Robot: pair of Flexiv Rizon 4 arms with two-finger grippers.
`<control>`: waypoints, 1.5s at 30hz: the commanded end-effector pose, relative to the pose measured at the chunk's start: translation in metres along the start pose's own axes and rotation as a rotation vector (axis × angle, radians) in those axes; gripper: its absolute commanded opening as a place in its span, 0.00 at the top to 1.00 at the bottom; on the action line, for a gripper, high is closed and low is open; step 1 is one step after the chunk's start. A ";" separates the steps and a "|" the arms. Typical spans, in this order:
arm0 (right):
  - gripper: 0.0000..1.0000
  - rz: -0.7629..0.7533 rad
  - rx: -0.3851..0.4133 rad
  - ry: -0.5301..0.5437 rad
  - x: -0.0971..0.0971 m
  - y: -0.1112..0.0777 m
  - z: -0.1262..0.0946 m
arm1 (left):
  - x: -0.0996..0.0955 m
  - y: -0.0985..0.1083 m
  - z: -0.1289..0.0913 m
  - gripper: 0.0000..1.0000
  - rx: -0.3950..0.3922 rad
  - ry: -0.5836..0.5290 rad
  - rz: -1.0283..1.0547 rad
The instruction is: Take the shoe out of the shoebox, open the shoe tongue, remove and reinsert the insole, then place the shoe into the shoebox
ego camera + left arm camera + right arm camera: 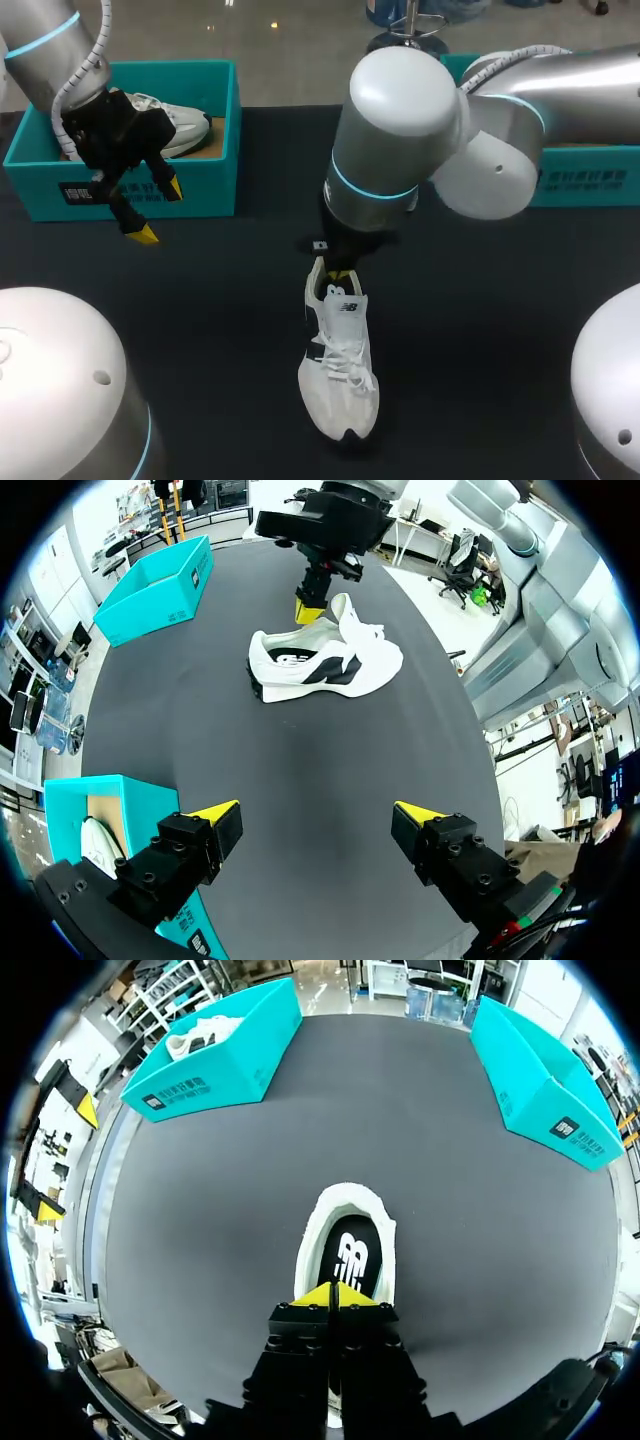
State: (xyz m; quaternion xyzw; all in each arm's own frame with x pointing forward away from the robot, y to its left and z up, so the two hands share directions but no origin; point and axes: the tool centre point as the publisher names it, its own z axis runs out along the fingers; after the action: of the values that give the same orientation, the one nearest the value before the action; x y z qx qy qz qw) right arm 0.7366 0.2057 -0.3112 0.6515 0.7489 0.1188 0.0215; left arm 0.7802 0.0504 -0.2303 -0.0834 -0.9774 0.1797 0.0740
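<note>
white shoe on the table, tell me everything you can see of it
The shoe is a white sneaker with black side panels, white laces and a black insole showing in its opening. It stands upright on its sole on the dark table, toe toward the robot. The right arm holds its jaws shut at the heel opening; whether they pinch anything is unclear.

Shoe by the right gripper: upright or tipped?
Upright: the shoe sits sole-down on the table, its opening facing up towards the head view.

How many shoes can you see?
2. One white-and-black lace-up sneaker lies mid-way on the black table; one white sneaker sits in the left turquoise cardboard shoebox. The right turquoise shoebox may hide another.
</note>
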 end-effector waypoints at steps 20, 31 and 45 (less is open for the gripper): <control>1.00 0.005 0.130 -0.021 0.002 -0.015 0.104 | 0.001 0.000 0.000 0.00 -0.002 0.000 0.000; 1.00 0.036 0.150 -0.028 -0.004 -0.030 0.104 | 0.001 0.000 0.000 0.00 -0.002 0.000 0.000; 1.00 0.039 0.141 -0.038 -0.021 -0.010 0.043 | 0.001 0.000 0.000 0.00 -0.002 0.000 0.000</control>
State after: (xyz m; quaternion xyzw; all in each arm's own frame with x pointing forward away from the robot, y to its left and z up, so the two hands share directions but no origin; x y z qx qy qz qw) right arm 0.7375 0.2011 -0.3752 0.6694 0.7411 0.0512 -0.0074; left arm 0.7802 0.0504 -0.2303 -0.0835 -0.9774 0.1797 0.0740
